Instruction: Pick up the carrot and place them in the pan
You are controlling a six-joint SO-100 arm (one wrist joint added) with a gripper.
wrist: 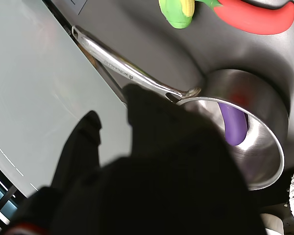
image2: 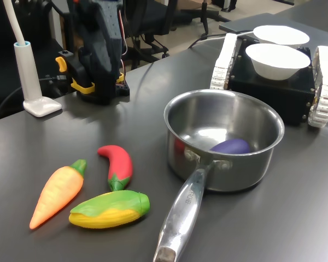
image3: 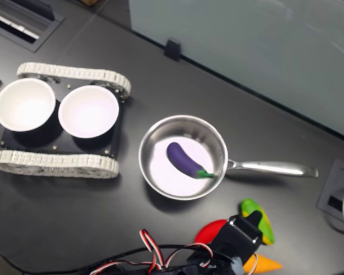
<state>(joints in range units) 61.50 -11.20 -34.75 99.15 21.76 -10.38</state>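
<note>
Dark grey table [image2: 71, 125] carries everything. The carrot [image2: 57, 194] lies flat on the table at the first exterior view's lower left, pointed tip toward the camera, green stem toward the far side, untouched. Just beside it, on the first exterior view's right, sits a red chili pepper [image2: 117, 165], and in front of that a yellow corn [image2: 109, 209] in green husk; the corn's husk end lies against the pepper's green stem, the carrot near both but whether touching, cannot tell. The pan [image2: 225, 143] stands upright to the first exterior view's right of the vegetables, its long handle [image2: 180, 217] running toward the camera. Inside the pan lies a purple eggplant [image3: 184, 160], seen in both exterior views; the second exterior view shows it on the pan floor with its green stem nearest the handle. Beyond the pan, a black tracked vehicle [image2: 273, 87] with white treads carries two white bowls [image2: 276, 60]. In the second exterior view the arm [image3: 236, 240] hangs over the vegetable group at the bottom edge, hiding most of the carrot, only an orange tip showing [image3: 265, 265]. The pincer [wrist: 112, 117] shows in the wrist view as dark, blurred fingers with a gap between the tips, spread and holding nothing. A white lamp base [image2: 39, 105] stands at the first exterior view's far left.
</note>
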